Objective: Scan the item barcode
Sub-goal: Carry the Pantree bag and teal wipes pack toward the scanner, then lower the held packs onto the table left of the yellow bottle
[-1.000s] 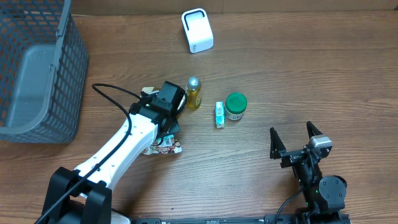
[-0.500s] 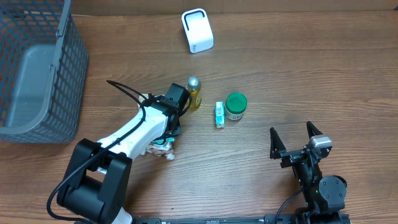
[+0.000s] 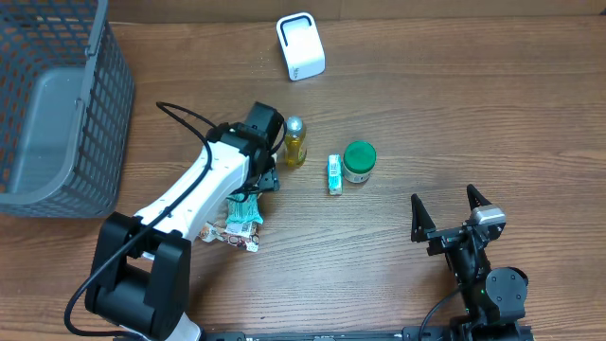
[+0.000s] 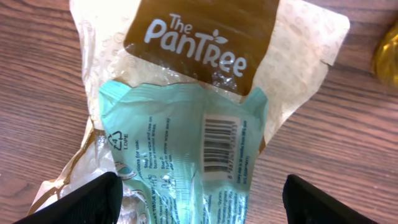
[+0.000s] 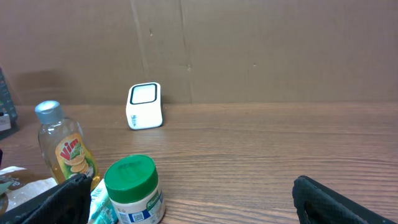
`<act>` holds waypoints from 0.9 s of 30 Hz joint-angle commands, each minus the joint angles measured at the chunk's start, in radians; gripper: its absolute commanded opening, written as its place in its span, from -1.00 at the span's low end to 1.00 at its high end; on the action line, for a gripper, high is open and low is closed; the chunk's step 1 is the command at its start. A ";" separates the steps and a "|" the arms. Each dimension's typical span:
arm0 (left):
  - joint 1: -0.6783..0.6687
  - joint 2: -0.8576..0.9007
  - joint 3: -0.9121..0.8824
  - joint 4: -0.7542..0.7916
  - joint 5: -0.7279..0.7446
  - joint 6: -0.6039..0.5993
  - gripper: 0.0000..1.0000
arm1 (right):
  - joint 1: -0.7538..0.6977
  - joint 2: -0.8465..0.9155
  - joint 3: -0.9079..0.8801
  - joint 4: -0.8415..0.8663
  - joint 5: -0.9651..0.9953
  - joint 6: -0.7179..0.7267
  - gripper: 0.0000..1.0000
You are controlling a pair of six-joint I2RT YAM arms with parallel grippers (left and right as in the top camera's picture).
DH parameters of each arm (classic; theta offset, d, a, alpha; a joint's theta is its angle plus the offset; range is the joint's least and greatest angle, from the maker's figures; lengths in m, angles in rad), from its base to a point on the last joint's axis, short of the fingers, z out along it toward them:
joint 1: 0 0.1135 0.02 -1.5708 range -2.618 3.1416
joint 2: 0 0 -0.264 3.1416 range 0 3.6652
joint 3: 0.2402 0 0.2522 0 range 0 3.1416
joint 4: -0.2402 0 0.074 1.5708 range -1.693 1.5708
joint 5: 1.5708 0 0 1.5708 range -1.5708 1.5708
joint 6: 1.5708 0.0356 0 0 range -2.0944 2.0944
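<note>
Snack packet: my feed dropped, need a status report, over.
Left gripper open over the snack packet, nothing held. Right gripper open, idle. Packet on top of another bag, barcode up. Bottle close beside; scanner at far edge.

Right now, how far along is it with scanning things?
Done: no scan evident. In hand: nothing; the left pincer stands open over the snack packet, which lies barcode up. Left: that packet, the bottle, jar and small box all lie away from the white scanner.

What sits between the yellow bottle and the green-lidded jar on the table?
A small green-and-white carton lies between the yellow bottle and the green-lidded jar, close beside the jar; the overhead view shows it.
</note>
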 commanded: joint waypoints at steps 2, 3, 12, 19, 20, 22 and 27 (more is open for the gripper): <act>0.031 -0.003 0.017 -0.021 0.038 0.041 0.64 | 0.005 -0.009 -0.011 0.003 0.013 -0.002 1.00; 0.040 -0.003 0.017 -0.027 0.045 0.041 0.63 | 0.005 -0.009 -0.011 0.003 0.013 -0.002 1.00; 0.086 -0.002 0.001 -0.084 0.142 0.041 0.43 | 0.005 -0.009 -0.011 0.003 0.013 -0.002 1.00; 0.086 -0.001 -0.009 -0.072 0.142 0.040 0.36 | 0.005 -0.009 -0.011 0.003 0.013 -0.002 1.00; 0.086 -0.001 -0.009 -0.069 0.142 0.040 0.36 | 0.005 -0.009 -0.011 0.003 0.013 -0.002 1.00; 0.086 -0.001 -0.009 -0.055 0.141 0.041 0.36 | 0.005 -0.009 -0.011 0.003 0.013 -0.002 1.00; 0.088 -0.001 -0.009 -0.022 0.146 0.040 0.25 | 0.005 -0.009 -0.011 0.003 0.013 -0.002 1.00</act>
